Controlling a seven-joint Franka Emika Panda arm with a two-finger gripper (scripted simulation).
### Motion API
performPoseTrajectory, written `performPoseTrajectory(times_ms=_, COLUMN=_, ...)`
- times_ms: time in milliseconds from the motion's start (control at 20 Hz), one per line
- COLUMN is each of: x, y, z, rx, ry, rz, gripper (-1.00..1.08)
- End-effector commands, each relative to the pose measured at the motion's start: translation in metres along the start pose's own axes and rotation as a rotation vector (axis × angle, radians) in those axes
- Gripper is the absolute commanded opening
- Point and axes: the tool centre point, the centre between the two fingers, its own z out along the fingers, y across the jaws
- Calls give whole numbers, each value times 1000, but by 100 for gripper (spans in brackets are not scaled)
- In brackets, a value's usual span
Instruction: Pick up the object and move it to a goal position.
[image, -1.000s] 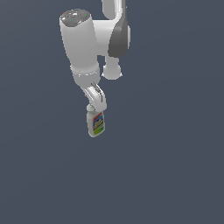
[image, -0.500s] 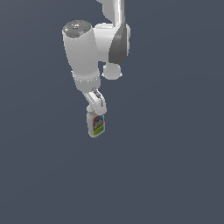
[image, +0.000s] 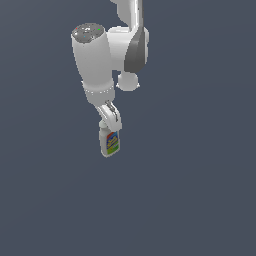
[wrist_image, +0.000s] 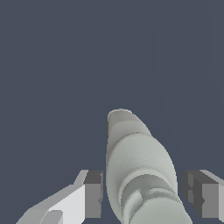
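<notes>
A white Panda arm reaches down from the top of the exterior view, its gripper at the neck of a small pale plastic bottle with a blue, red, yellow and green label, set against a plain slate-grey ground. Over the past second the arm's upper housing has shifted slightly toward the exterior view's right while the bottle has stayed at nearly the same spot in the frame, which suggests the carry has not yet begun; no goal marker is visible to judge how far it must go. In the wrist view, the bottle stretches away from the camera, cap end nearest, between the two dark finger pads, with a sliver of grey showing on either side of its body; whether the pads actually press on the cap cannot be told from here. No container appears in either view, and nothing else lies on the ground.
</notes>
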Motion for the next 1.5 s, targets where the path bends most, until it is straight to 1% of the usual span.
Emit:
performPoseTrajectory(times_ms=0, x=-2, y=-2, z=-2, rx=1, ry=1, rz=0, gripper=-100)
performPoseTrajectory(times_ms=200, x=-10, y=-13, z=-12, rx=1, ry=1, rz=0, gripper=-100)
performPoseTrajectory(times_ms=400, x=-25, y=-31, z=-30, rx=1, ry=1, rz=0, gripper=-100)
performPoseTrajectory(times_ms=1100, x=-96, y=-121, z=-113, rx=0, ry=0, rz=0, gripper=-100)
performPoseTrajectory(times_ms=1450, x=-124, y=-159, z=-146, rx=0, ry=-1, rz=0, gripper=-100)
